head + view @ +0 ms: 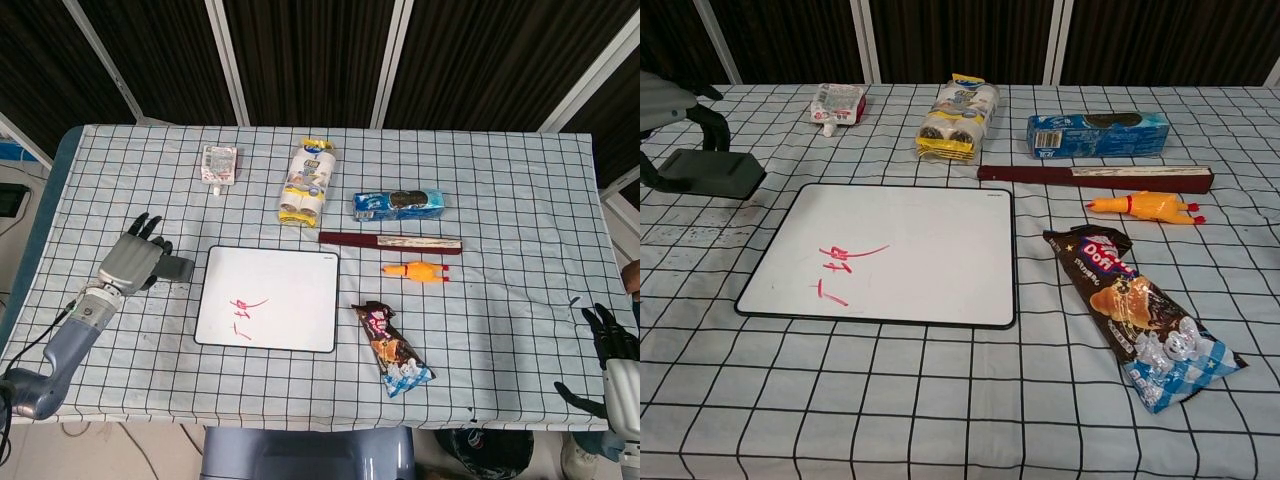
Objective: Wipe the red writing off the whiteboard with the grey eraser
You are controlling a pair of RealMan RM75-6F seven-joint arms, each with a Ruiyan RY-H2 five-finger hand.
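The left hand (135, 262) grips the grey eraser (177, 268) at the left side of the table (520, 200), its dark fingers (712, 118) curled down over the eraser's near end in the chest view. The eraser is just beside the whiteboard (285, 290), off its upper-left corner, and hangs slightly above the checked cloth. The whiteboard lies flat near the middle of the table, and the red writing (242, 306) is on its lower-left part, unwiped.

The right hand (612, 360) hangs at the right edge of the head view, off the table's near right corner, with its dark fingers spread and nothing in them.

Behind the whiteboard lie a small white pouch (218, 164), a pack of round snacks (306, 182) and a blue biscuit box (398, 204). A long dark red strip (390, 242) lies to the right of the whiteboard's top edge, with a yellow rubber chicken (415, 270) just in front of it. A brown and blue snack bag (392, 348) lies to the right of the whiteboard, near the front of the table.
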